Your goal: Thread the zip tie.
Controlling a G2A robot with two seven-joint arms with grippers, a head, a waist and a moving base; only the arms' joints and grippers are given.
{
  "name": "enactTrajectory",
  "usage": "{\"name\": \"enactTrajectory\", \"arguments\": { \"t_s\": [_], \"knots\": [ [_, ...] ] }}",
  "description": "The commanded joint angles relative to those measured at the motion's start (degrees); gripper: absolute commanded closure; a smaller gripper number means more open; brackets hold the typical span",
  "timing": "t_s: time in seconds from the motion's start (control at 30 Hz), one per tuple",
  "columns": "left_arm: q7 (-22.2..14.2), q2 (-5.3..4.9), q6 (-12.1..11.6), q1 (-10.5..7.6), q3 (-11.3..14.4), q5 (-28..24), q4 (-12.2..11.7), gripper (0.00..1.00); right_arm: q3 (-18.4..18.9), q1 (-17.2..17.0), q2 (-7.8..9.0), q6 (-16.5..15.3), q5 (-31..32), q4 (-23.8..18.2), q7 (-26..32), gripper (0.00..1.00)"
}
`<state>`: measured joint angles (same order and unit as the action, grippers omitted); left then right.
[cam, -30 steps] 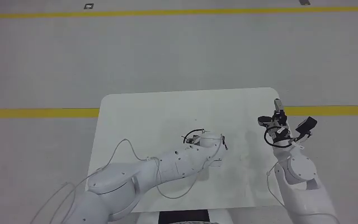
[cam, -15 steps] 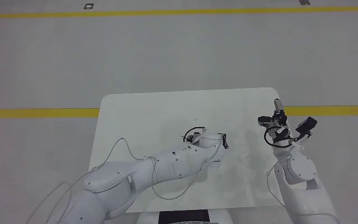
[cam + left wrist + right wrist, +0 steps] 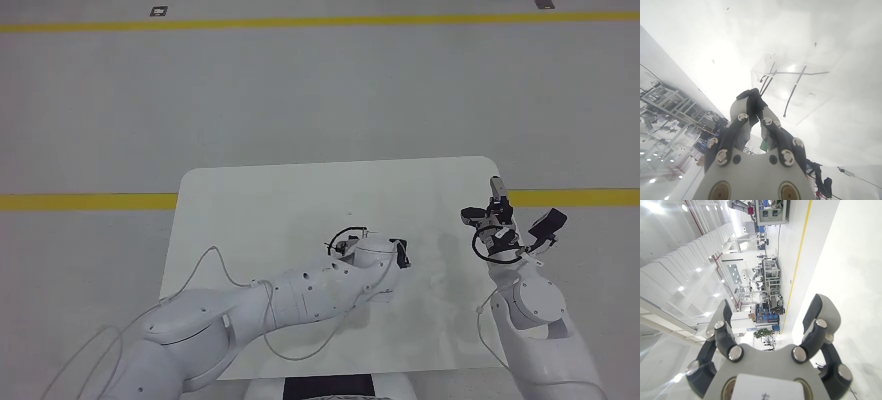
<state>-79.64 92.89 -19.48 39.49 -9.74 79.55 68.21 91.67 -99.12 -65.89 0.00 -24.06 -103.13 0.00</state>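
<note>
My left gripper [image 3: 399,252] hangs over the middle of the white table [image 3: 250,200]. It is shut on a thin black zip tie [image 3: 767,83], and two strands of it stick out past the left gripper [image 3: 754,94]. Those strands reach into a clear plastic tray [image 3: 811,110] on the table just beyond the fingertips. In the tray lie a long curved zip tie [image 3: 792,93] and a straight one [image 3: 815,73] crossing it. My right gripper [image 3: 484,202] is held at the table's right edge. The right gripper [image 3: 772,306] is open with nothing between its fingers.
A loose white cable [image 3: 225,258] loops off the left arm above the table's left part. The table's right edge [image 3: 815,279] runs beside the right gripper, with floor and a yellow line [image 3: 90,201] beyond.
The left arm has shifted a little, its gripper rising slightly with the zip tie still held. The right arm has not moved.
</note>
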Motion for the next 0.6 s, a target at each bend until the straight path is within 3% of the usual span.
{"name": "enactTrajectory", "arguments": {
  "t_s": [0.0,0.2,0.33,0.57],
  "knots": [
    [0.0,-0.07,0.0,0.15,0.0,0.05,0.21,0.67,0.0,0.0,0.0,0.0,0.0,0.0,0.0,0.0],
    [0.0,0.0,0.0,0.81,0.0,0.26,0.52,0.69,0.0,0.0,0.0,0.0,0.0,0.0,0.0,0.0],
    [0.0,0.05,0.0,0.96,0.0,-0.22,0.39,0.8,0.0,0.0,0.0,0.0,0.0,0.0,0.0,0.0],
    [0.0,0.37,0.0,1.23,0.0,0.09,-0.63,0.75,0.0,0.0,0.0,0.0,0.0,0.0,0.0,0.0]
  ]
}}
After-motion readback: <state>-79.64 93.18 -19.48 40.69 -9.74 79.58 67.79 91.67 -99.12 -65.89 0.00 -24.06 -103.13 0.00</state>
